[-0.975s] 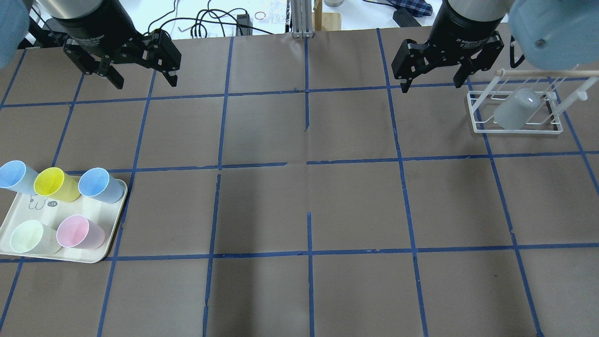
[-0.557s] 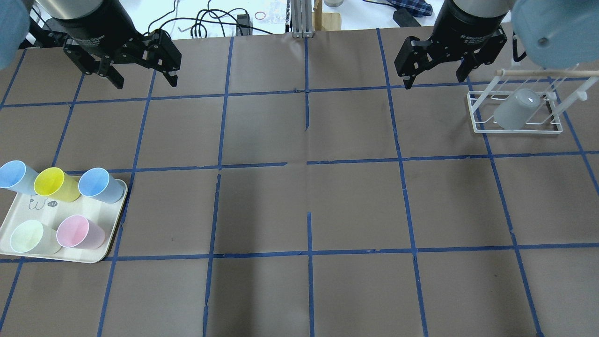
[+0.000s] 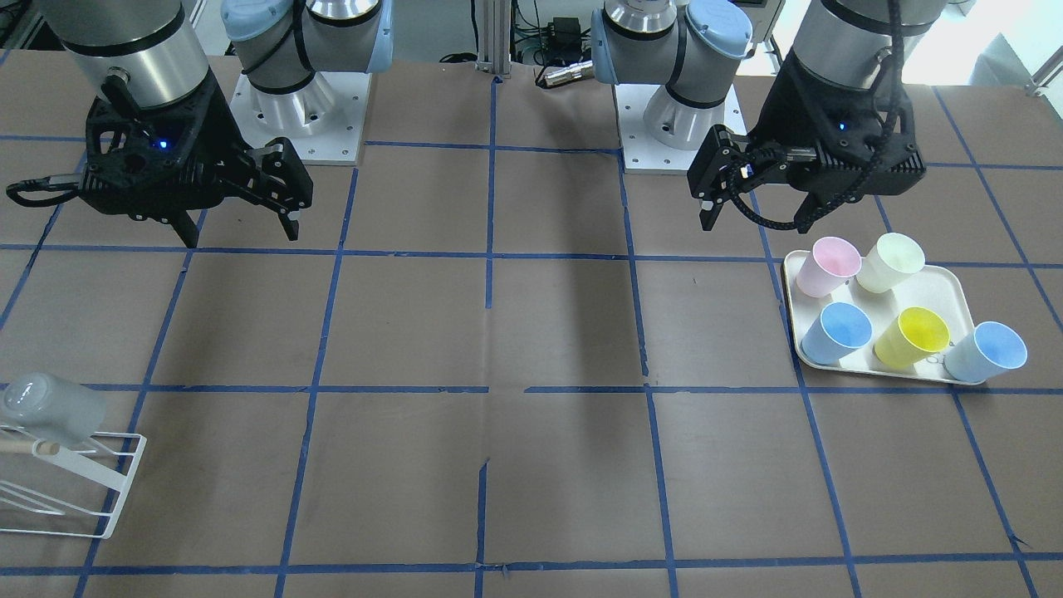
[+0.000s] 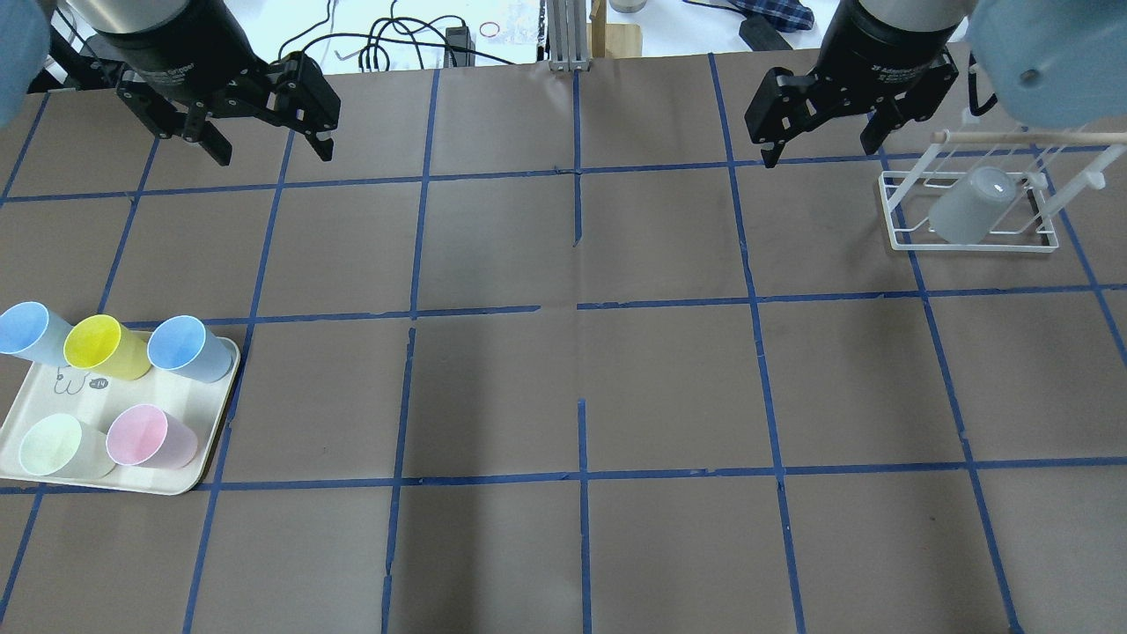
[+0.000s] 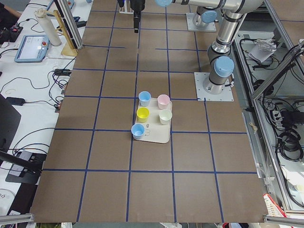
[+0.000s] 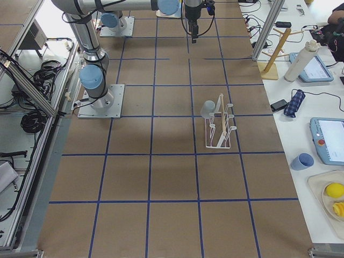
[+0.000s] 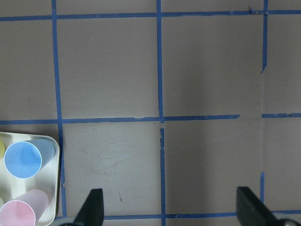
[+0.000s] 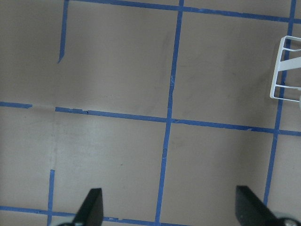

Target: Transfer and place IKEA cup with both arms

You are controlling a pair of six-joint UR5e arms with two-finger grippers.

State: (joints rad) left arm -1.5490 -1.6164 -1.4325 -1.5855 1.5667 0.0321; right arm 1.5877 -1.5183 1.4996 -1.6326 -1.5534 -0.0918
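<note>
1. Facing the robot, the IKEA cup (image 3: 50, 407) rests bottom-up on the wire rack (image 3: 87, 471) at the desk's left end.
2. Overhead, the left pincer (image 4: 274, 157) and right pincer (image 4: 819, 151) hang spread wide, both empty.
3. Wrist views show bare desk between the fingers, so placing looks finished.

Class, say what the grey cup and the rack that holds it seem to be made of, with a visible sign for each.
Grey cup: probably plastic, smooth, faintly glossy; a bright glint sits on its base. Rack: likely white-coated metal wire, from its thin, evenly bent rods; its top rail looks like bare wood, pale tan.
</note>
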